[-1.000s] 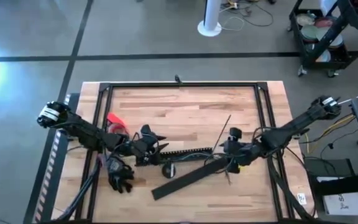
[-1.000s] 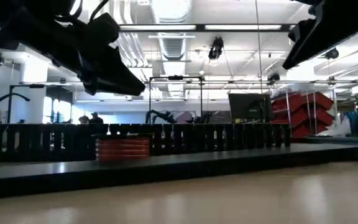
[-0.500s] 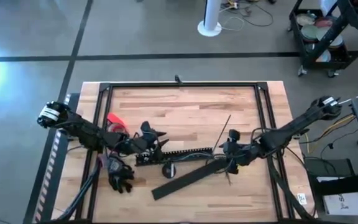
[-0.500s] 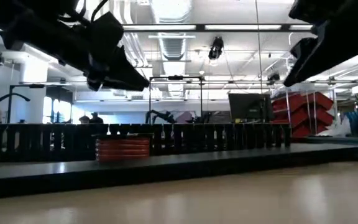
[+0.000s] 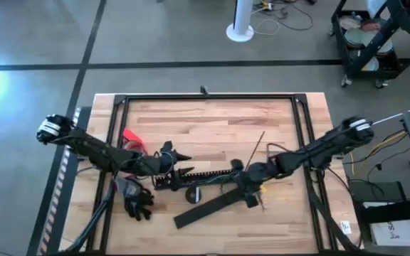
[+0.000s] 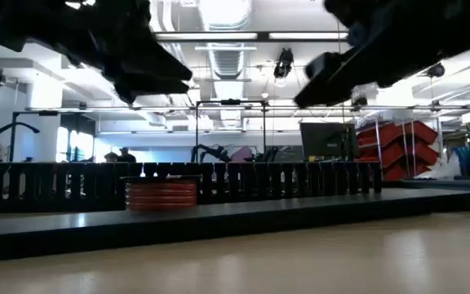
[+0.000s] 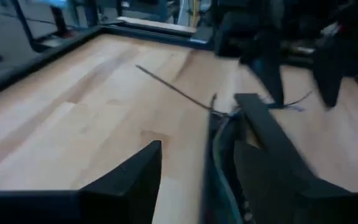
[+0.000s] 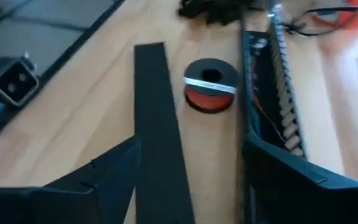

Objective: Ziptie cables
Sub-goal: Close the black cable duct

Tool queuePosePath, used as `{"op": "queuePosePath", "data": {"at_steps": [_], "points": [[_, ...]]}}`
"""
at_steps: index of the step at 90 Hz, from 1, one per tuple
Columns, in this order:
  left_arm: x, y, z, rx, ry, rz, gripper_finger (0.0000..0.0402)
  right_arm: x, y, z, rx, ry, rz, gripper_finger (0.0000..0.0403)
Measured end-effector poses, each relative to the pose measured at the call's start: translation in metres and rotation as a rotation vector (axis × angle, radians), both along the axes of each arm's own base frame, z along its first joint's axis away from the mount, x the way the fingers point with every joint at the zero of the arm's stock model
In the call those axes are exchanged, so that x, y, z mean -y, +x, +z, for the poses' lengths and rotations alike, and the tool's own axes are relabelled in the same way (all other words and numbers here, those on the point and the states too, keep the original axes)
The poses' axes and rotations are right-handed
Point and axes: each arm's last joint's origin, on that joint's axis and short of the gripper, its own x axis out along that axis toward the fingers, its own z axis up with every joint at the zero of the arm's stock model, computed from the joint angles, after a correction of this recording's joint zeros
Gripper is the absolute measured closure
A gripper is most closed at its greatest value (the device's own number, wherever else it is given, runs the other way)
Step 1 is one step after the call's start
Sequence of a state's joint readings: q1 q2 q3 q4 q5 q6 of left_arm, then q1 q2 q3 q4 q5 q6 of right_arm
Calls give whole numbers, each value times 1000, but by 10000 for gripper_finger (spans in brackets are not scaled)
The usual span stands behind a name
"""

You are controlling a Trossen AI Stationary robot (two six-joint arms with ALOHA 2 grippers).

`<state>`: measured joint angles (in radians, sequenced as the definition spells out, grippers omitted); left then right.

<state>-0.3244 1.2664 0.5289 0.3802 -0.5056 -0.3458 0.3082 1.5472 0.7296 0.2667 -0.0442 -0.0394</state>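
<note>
Diagonally, the ziptie [image 5: 255,151] is lying across the surface [image 5: 212,121]; both the left gripper [image 5: 184,156] and right gripper [image 5: 238,178] are being held spread, empty.

The comb-toothed duct [image 5: 194,174] lies across the middle of the counter [image 5: 212,121], running left to right. Just on its near side sits a spool [image 5: 193,193], and right of the spool a flat bar [image 5: 216,205] lies slanted, its right end farther back. The ziptie [image 5: 255,151] lies at a slant right of the duct, running toward the far side. A black glove rests near the left edge. The left hand [image 5: 180,156] hangs over the duct's left end; the right hand [image 5: 235,178] over its right end.
</note>
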Motion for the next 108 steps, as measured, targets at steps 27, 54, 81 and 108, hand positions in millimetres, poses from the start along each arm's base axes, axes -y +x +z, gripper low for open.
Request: {"op": "queuePosePath", "data": {"at_steps": [27,54,81,108], "points": [[19,-17,-20,-181,-136,3,229,-21,52,-35,-53,10,128,129],[37,-20,-29,-189,-165,-13,224,-30,79,-72,-110,15,93,129],[38,-20,-30,-199,-140,-22,236,-40,67,-73,-230,-82,23,149],[39,-20,-30,-191,-143,-27,235,-25,26,-33,-365,-196,-95,144]]}}
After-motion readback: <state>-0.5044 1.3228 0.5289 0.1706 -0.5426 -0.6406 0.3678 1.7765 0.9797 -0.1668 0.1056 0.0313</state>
